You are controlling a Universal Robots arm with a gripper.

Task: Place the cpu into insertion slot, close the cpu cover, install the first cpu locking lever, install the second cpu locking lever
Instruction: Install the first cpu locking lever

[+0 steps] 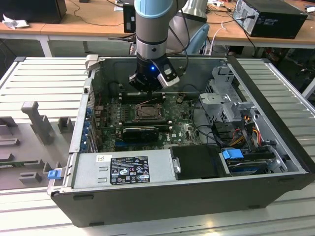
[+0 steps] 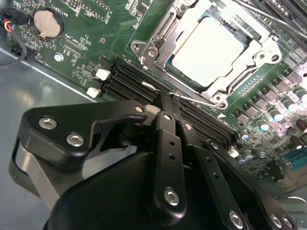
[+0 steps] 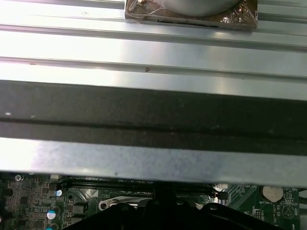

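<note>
The open computer case holds the green motherboard, with the insertion slot near its middle. In the second wrist view the cpu lies flat and pale inside the slot's silver rim. The cpu cover is down around it, framing the chip. A thin wire locking lever runs along the socket's near side. Its hooked end sits right at the tip of my gripper, whose fingers look shut with nothing between them. In the exterior view my gripper hangs just behind the slot.
Black memory slots lie between the gripper and the socket, with a coin battery beyond. A long black ribbed card, the power supply and the drive cage surround the board. The case wall stands close behind the wrist.
</note>
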